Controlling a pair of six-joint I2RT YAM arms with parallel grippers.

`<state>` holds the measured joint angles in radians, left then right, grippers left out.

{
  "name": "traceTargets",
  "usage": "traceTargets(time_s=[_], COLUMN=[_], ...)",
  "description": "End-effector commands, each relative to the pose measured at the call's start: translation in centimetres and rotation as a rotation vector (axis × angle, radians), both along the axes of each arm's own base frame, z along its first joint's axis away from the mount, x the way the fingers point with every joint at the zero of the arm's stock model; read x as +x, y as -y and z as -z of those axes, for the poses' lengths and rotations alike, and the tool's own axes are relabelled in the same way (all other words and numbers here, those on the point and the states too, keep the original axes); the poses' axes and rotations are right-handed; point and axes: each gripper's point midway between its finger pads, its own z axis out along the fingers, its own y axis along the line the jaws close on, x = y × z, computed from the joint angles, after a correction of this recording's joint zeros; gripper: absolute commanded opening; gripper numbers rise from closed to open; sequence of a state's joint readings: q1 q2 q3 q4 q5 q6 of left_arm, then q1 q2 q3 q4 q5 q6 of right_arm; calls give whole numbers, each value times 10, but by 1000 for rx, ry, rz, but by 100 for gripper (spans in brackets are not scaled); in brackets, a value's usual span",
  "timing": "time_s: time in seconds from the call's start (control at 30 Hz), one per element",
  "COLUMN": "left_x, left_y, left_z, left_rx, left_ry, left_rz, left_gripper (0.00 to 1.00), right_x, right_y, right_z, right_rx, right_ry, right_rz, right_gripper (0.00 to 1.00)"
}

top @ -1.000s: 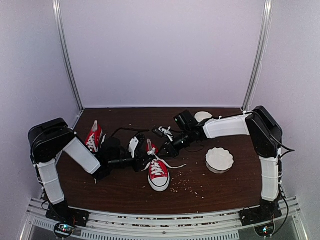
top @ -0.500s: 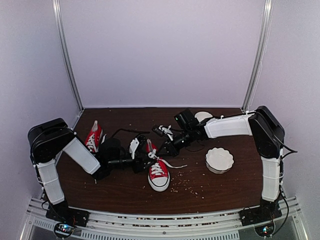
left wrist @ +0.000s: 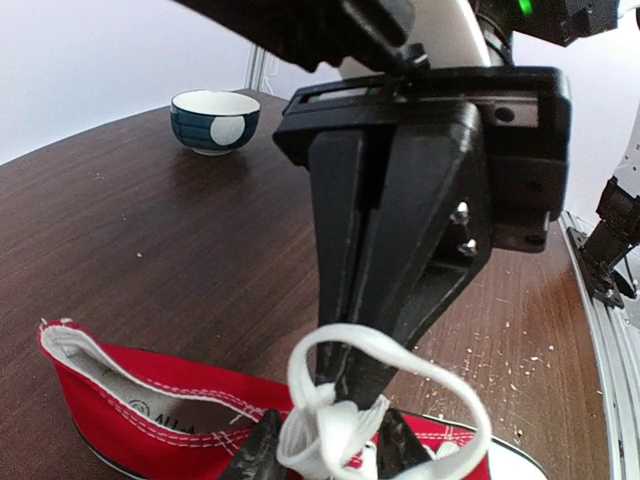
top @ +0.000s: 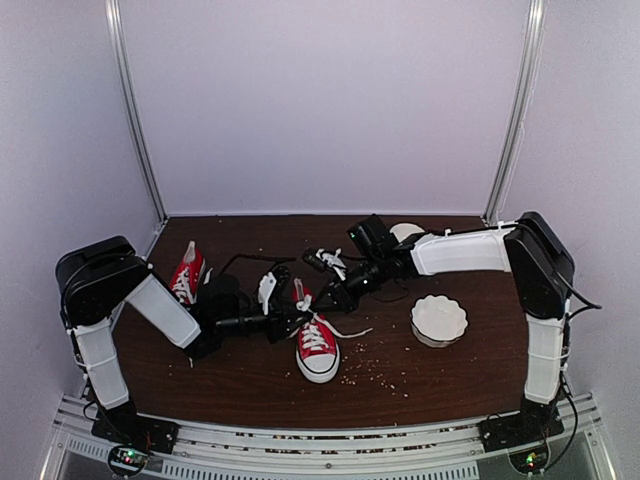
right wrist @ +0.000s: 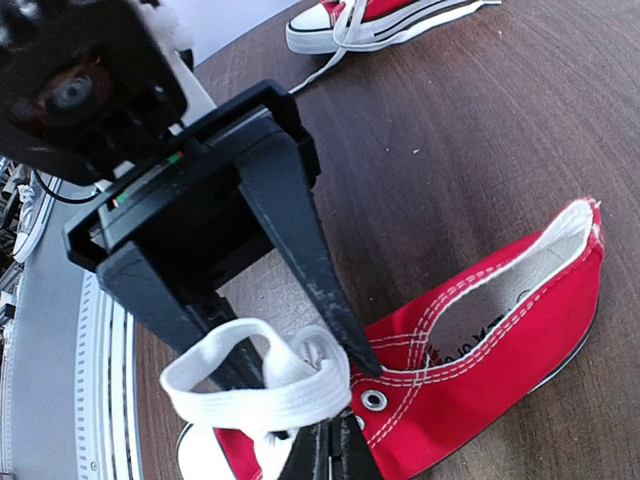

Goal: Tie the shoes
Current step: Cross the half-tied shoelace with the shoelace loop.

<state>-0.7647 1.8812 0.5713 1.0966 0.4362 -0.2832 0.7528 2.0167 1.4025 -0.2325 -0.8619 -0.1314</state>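
Right gripper (left wrist: 352, 392) seemingly pinching lace (right wrist: 268, 402) — left gripper (right wrist: 305, 378) crowds it

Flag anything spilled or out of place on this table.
Pale crumbs are scattered over the table in front of the middle shoe, toward the white bowl. The other shoe sits apart at the left, its laces loose.
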Motion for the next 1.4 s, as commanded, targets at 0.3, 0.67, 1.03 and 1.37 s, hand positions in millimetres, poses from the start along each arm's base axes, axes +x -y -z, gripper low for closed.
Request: traceTargets(time_s=[0.3, 0.67, 1.03, 1.37], left_x=[20, 20, 25, 24], left_y=[-5, -3, -8, -9], left_z=[5, 10, 3, 1], left_rx=[35, 45, 27, 13], left_ry=[19, 18, 78, 89], left_rz=[-91, -79, -121, -121], left_gripper=[14, 0, 0, 0], right_x=[-4, -13, 30, 29], right_y=[0, -5, 17, -13], right_z=[-24, -31, -46, -8], right_rx=[15, 33, 135, 112], right_ry=[69, 79, 47, -34], right_rz=[-12, -60, 116, 18], right_gripper=[0, 5, 30, 11])
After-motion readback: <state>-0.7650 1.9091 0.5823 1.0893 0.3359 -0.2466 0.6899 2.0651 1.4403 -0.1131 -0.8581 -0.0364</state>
